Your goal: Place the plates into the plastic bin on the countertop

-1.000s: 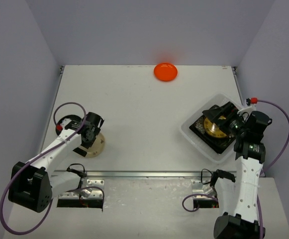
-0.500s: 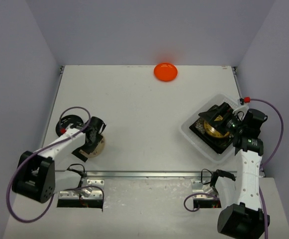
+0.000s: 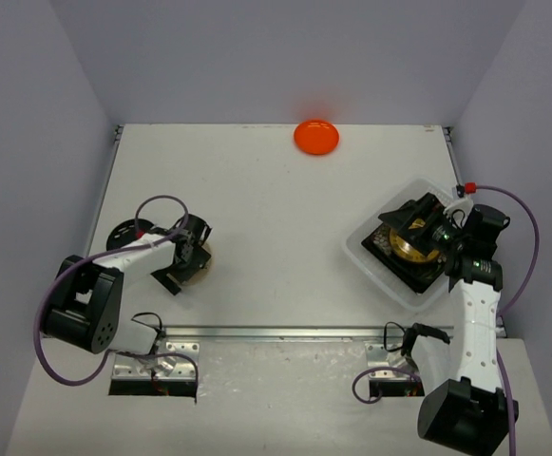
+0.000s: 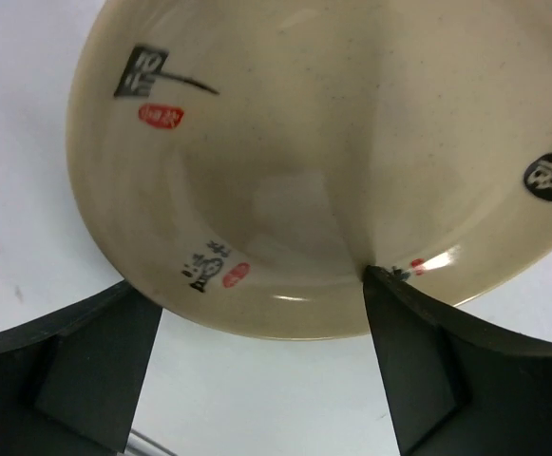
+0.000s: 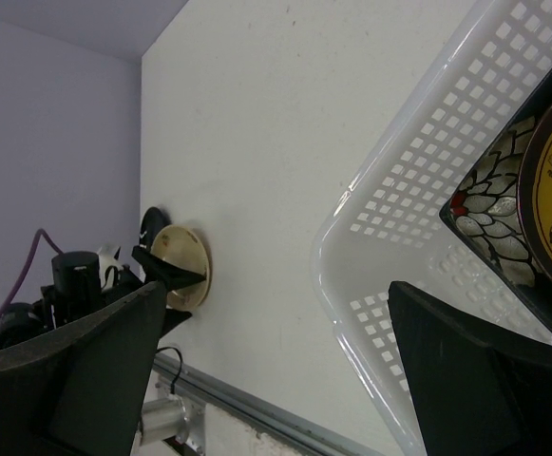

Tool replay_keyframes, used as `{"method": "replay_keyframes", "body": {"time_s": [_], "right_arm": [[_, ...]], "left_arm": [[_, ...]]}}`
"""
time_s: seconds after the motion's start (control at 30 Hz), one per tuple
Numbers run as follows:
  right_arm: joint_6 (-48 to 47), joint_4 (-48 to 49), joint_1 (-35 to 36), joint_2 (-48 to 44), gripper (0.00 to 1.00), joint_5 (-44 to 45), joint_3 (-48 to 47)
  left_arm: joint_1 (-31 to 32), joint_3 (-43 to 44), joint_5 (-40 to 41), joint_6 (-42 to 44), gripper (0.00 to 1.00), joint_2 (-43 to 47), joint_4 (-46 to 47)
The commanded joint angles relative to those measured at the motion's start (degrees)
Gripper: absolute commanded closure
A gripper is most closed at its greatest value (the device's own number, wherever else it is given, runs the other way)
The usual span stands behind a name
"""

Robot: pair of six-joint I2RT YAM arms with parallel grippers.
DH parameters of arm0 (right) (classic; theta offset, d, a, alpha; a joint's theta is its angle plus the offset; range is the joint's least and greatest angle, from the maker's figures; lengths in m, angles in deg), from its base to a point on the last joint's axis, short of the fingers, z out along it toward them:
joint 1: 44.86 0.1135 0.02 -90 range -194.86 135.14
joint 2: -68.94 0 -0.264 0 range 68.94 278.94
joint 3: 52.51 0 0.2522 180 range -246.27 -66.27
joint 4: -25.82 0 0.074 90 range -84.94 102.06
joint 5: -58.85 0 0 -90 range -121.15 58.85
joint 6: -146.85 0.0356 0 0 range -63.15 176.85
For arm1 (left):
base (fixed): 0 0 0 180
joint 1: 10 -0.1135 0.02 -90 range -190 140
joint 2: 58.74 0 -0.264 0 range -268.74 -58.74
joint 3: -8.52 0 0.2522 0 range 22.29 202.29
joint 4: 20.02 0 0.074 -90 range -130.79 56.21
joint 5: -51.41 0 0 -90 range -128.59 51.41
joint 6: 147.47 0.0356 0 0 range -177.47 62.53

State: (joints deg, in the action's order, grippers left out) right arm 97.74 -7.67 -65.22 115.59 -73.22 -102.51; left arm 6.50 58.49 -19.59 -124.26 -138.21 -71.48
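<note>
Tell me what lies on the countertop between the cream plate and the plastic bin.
Nothing. In the right wrist view the countertop is bare from the cream plate to the plastic bin, and the top external view agrees.

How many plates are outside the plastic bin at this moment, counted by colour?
Orange plate: 1
Cream plate: 1
Dark plate: 1
Total: 3
</note>
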Motion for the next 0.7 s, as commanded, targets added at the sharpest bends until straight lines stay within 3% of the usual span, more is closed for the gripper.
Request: {"method": "replay_keyframes", "body": {"time_s": [0.0,0.13,0.17,0.2,0.47,0.67], "right_arm": [[-1.74,0.65,0.32,-0.54,0.01,-0.30,-3.41],[-1.78,-0.13,0.32,-1.04,0.01,-0.04,-3.91],[-1.77,-0.05,0.32,-1.22,0.01,-0.03,-3.74],[-1.68,-0.05,0.32,-1.45,0.01,0.01,-3.65],[-1.96,-0.97,0.32,-2.35,0.01,-0.17,-3.57],[-1.75,-1.31,0.32,-3.43,0.01,-0.49,-2.78]], "left_arm": [[2.94,2.18,-2.75,7.45,0.17,-7.39,8.88],[5.89,5.22,-3.00,10.36,0.20,-11.30,12.35],[6.64,5.55,-2.91,11.19,0.31,-12.03,13.03],[6.96,5.69,-2.82,11.60,0.34,-12.12,14.40],[7.45,4.44,-2.88,15.66,0.45,-11.19,23.88],[7.25,2.52,-7.96,16.10,0.76,-10.64,32.01]]}}
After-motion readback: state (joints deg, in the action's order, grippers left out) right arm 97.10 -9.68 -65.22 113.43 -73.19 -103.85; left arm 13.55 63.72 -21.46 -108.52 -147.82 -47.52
